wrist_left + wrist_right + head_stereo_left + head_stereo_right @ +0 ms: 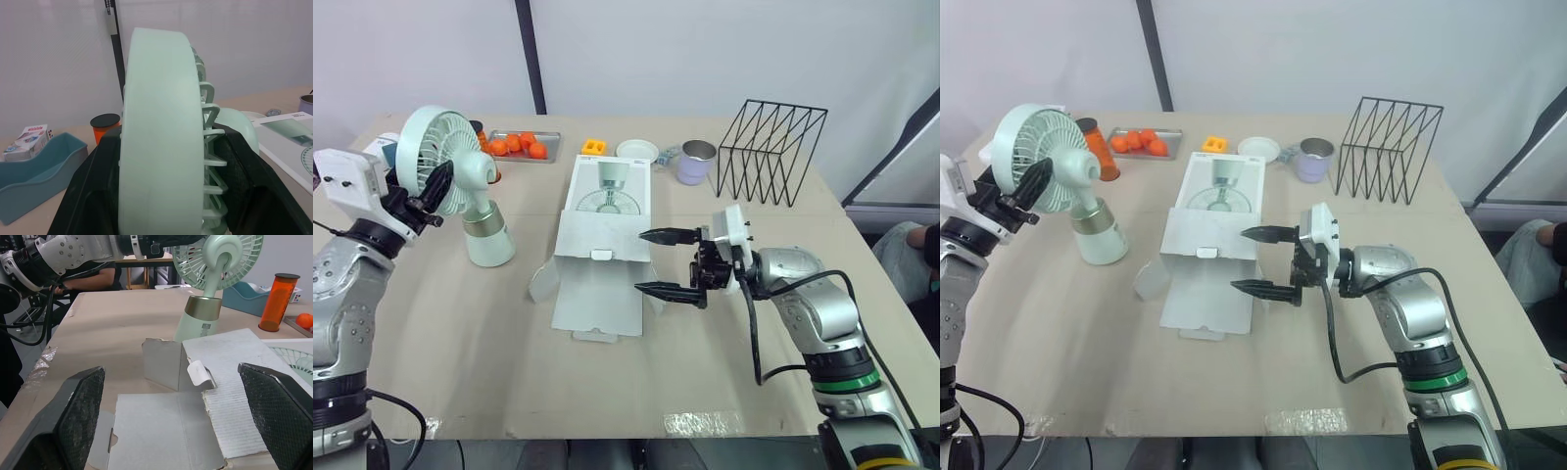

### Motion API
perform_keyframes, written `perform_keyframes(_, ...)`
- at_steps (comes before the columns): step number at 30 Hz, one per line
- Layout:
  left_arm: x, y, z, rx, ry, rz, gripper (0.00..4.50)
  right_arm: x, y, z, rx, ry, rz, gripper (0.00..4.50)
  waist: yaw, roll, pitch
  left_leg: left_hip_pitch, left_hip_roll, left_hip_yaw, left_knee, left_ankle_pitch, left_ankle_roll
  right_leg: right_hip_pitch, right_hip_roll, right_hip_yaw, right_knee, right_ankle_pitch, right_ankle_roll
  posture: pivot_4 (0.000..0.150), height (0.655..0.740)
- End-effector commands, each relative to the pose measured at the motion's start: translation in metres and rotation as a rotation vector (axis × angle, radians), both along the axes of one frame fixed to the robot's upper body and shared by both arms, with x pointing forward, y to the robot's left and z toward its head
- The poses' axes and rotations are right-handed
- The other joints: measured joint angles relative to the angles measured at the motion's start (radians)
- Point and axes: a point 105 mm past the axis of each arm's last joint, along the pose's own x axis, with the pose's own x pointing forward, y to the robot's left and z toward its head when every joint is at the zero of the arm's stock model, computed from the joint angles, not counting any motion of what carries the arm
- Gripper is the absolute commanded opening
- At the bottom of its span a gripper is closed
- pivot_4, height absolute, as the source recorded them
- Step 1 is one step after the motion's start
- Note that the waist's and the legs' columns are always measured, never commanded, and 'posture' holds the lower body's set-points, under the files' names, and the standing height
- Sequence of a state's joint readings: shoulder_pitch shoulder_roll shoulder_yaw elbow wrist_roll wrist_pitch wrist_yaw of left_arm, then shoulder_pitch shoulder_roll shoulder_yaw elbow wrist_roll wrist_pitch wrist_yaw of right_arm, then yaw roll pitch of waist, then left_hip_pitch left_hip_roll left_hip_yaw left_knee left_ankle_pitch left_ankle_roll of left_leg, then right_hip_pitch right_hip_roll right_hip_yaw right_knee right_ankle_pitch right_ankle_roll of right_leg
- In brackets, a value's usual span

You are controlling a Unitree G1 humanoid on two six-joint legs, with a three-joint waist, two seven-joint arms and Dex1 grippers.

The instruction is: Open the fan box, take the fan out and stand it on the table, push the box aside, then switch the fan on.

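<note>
Table [460,343] bears open box [602,269], fan [470,181] beside

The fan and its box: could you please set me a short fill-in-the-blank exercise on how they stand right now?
1. The left claw is ____ on the head of the fan.
2. The right claw is at the edge of the box, and it is ____.
3. The fan stands on the table to the robot's ____ of the box.
4. The bottle behind the fan is coloured ____.
Missing words: shut; open; left; orange.
</note>
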State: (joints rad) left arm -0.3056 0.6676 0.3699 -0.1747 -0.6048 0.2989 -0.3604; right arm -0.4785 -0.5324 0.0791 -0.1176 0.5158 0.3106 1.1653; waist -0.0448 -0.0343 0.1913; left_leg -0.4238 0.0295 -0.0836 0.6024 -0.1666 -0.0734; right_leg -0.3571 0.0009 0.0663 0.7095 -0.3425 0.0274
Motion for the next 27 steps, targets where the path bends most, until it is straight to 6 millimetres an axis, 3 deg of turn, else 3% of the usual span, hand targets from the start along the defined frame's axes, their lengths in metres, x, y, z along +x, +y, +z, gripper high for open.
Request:
perform_keyframes(1, -0.006, 0.005, 0.007, 0.009, -0.031, 0.026, 1.92, -0.004, -0.002, 0.013, 0.019, -0.051, 0.001, 4.5, 0.0, 0.0, 0.0, 0.0, 0.0, 0.0, 0.0, 0.0, 0.0, 0.0, 0.0, 0.0, 0.0, 0.0, 0.0, 0.15, 0.74)
perform_keyframes(2, -0.006, 0.005, 0.005, 0.005, -0.022, 0.027, 1.92, -0.004, -0.002, 0.013, 0.018, -0.051, 0.001, 4.5, 0.0, 0.0, 0.0, 0.0, 0.0, 0.0, 0.0, 0.0, 0.0, 0.0, 0.0, 0.0, 0.0, 0.0, 0.0, 0.15, 0.74)
perform_keyframes(4, -0.006, 0.005, 0.004, -0.002, -0.013, 0.027, 2.92, -0.003, -0.002, 0.013, 0.017, -0.051, -0.001, 4.5, 0.0, 0.0, 0.0, 0.0, 0.0, 0.0, 0.0, 0.0, 0.0, 0.0, 0.0, 0.0, 0.0, 0.0, 0.0, 0.15, 0.74)
perform_keyframes(6, -0.006, 0.005, 0.003, -0.007, -0.009, 0.024, 3.31, -0.003, -0.001, 0.013, 0.014, -0.051, -0.002, 4.5, 0.0, 0.0, 0.0, 0.0, 0.0, 0.0, 0.0, 0.0, 0.0, 0.0, 0.0, 0.0, 0.0, 0.0, 0.0, 0.15, 0.74)
perform_keyframes(9, -0.007, 0.004, 0.004, -0.008, -0.005, 0.023, 4.48, -0.003, -0.001, 0.012, 0.01, -0.051, 0.0, 4.5, 0.0, 0.0, 0.0, 0.0, 0.0, 0.0, 0.0, 0.0, 0.0, 0.0, 0.0, 0.0, 0.0, 0.0, 0.0, 0.15, 0.74)
perform_keyframes(27, -0.011, 0.006, -0.004, -0.036, 0.046, 0.013, 4.48, -0.001, -0.004, 0.005, -0.005, -0.044, -0.004, 4.5, 0.0, 0.0, 0.0, 0.0, 0.0, 0.0, 0.0, 0.0, 0.0, 0.0, 0.0, 0.0, 0.0, 0.0, 0.0, 0.15, 0.74)
